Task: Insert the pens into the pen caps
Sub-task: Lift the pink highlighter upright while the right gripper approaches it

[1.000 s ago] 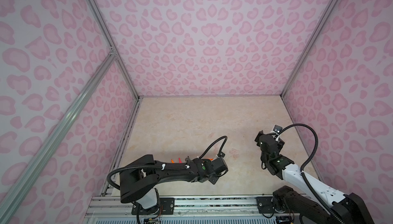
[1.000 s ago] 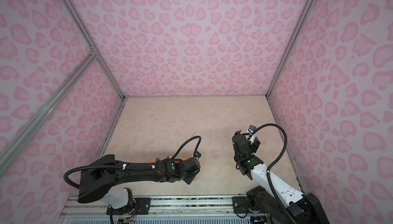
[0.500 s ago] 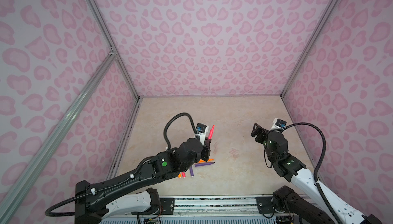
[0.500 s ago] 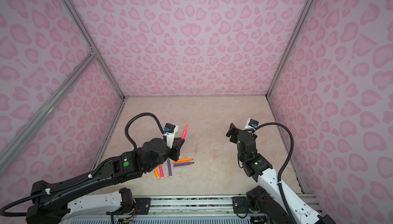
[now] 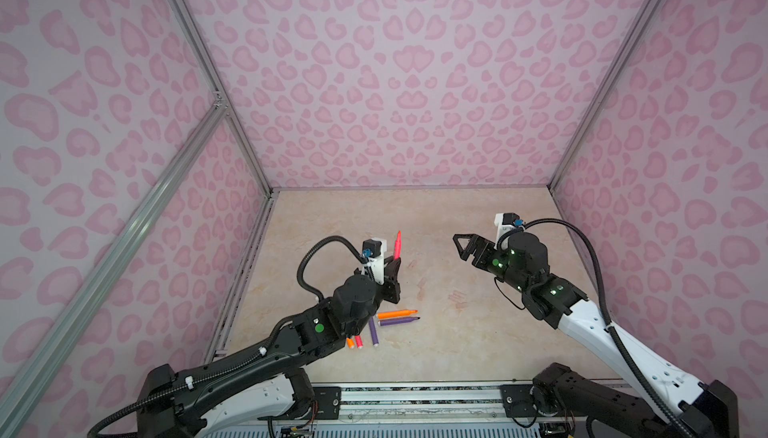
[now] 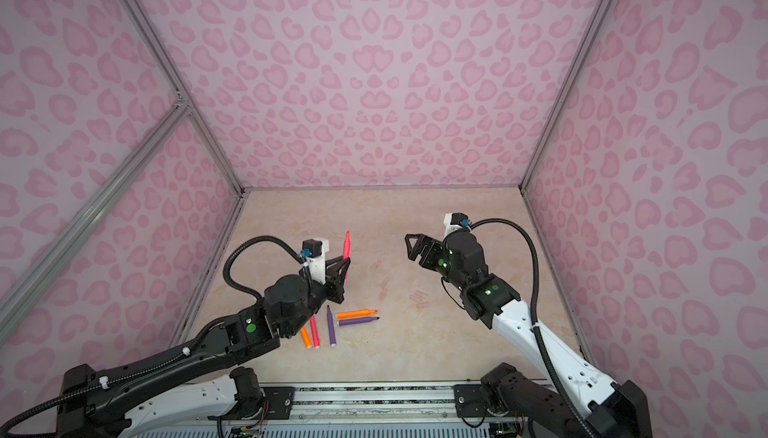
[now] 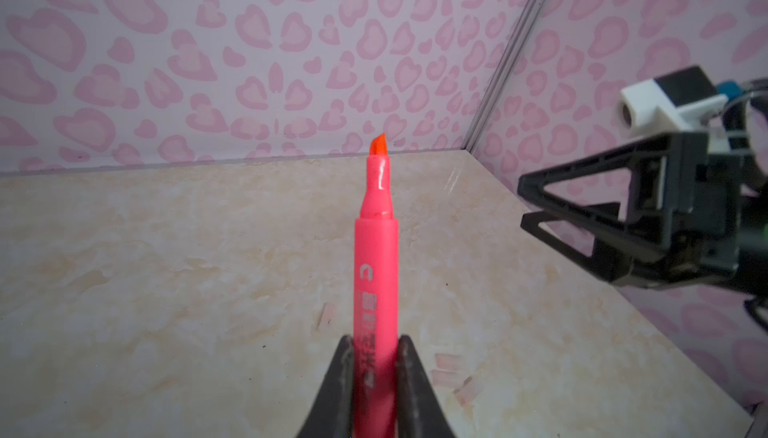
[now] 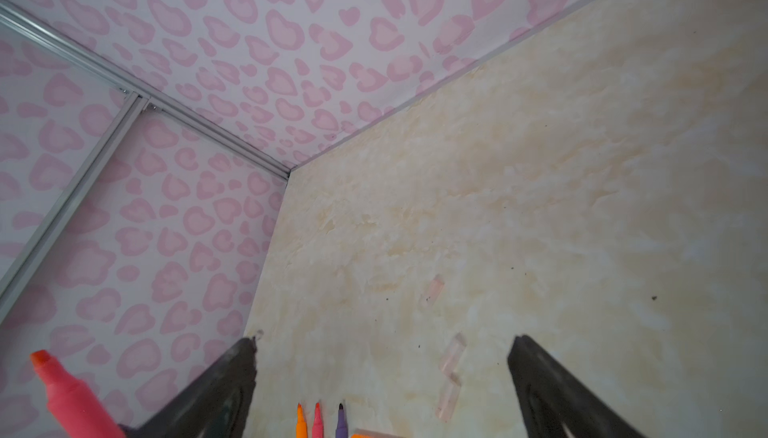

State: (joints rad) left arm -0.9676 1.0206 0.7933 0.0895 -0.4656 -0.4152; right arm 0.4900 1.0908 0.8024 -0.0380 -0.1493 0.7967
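Note:
My left gripper (image 5: pixel 395 264) (image 7: pixel 376 346) is shut on the lower barrel of a pink pen (image 5: pixel 398 244) (image 7: pixel 376 265), whose uncapped tip points up and toward the back wall. My right gripper (image 5: pixel 462 244) (image 8: pixel 384 344) hangs open and empty to its right, fingers aimed at the pen, well apart from it. Several more pens lie on the floor by the left arm, among them an orange one (image 6: pixel 356 313) and a purple one (image 6: pixel 357 321). Clear, faintly pink pen caps (image 8: pixel 453 350) (image 7: pixel 446 361) lie loose on the floor between the arms.
The beige marble floor (image 5: pixel 457 353) is boxed in by pink patterned walls with aluminium posts (image 5: pixel 582 124). Both arm bases sit on the front rail (image 5: pixel 415 398). One cap (image 8: pixel 434 290) lies farther toward the back.
The left arm, which lay low across the front a second ago, has risen with the pink pen in its jaws, uncovering the pens on the floor. The right gripper has lifted and turned toward it.

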